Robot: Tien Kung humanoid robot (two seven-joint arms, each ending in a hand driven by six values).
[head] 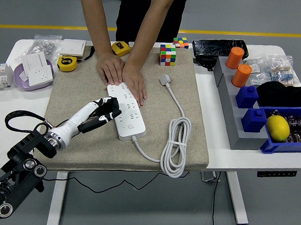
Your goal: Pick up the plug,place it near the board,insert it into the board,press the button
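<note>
Gripping the black plug (109, 109), the left hand (101, 113) holds it at the near-left edge of the white power strip (126, 110), probably lining up prongs with a socket. Beyond the hand, a person's hands (123, 75) press the strip's far end onto the beige mat (190, 119), likely steadying it. Prongs are hidden; seating unclear. Button visible near the strip's near end.

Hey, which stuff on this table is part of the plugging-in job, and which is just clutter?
Job: black plug in the left hand; white power strip, steadied by a person's hands.

Clutter: tape measures, Rubik's cubes, orange cylinders, lemon.
</note>
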